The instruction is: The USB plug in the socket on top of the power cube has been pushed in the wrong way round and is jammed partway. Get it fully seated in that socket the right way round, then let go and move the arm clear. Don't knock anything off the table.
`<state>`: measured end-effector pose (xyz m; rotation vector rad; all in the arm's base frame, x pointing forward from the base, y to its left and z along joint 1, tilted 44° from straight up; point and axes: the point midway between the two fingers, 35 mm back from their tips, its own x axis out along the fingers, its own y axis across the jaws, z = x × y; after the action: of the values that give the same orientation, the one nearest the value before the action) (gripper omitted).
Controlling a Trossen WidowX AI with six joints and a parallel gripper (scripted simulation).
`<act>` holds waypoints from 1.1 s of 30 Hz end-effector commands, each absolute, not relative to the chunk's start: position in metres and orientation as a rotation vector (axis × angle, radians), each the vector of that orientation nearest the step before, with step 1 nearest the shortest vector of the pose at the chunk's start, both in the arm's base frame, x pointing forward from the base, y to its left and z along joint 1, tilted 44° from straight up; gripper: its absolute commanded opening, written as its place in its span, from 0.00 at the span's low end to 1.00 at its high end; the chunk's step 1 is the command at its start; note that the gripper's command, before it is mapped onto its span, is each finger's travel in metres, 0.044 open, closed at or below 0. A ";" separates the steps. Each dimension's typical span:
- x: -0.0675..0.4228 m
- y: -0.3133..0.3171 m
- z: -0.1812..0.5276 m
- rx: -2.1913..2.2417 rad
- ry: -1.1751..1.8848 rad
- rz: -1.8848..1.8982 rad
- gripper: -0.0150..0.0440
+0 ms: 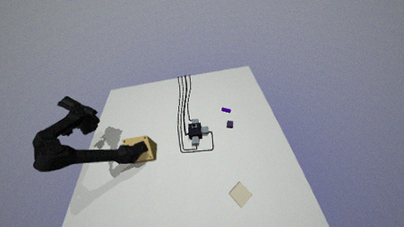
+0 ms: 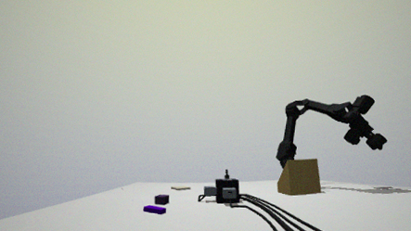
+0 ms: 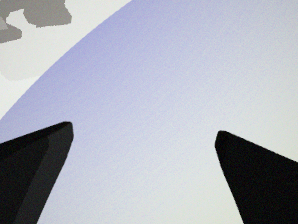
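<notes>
Seemingly nothing is done: the gripper is held wide and empty above the table's arm-side edge, while the USB plug, faintly seen, juts from the mid-table power cube.

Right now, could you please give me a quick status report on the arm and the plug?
Black hand open, empty, raised far from the black power cube. Small dark USB plug protruding from its top socket. Tan wedge-shaped block near arm base.

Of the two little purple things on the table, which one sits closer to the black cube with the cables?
The darker, blockier purple piece is closer to the power cube. The brighter, longer purple bar lies farther off, beyond it.
</notes>
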<state>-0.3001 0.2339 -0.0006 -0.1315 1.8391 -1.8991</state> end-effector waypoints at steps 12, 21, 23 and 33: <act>-0.195 0.330 -0.040 0.844 0.627 -2.730 1.00; -0.117 0.359 -0.056 1.272 -0.269 -2.978 1.00; -0.099 0.363 -0.059 1.351 -0.490 -3.003 1.00; -0.005 0.368 -0.069 1.615 -1.668 -2.931 1.00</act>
<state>-0.0694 0.3638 -0.0630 1.4519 -0.8435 -3.0207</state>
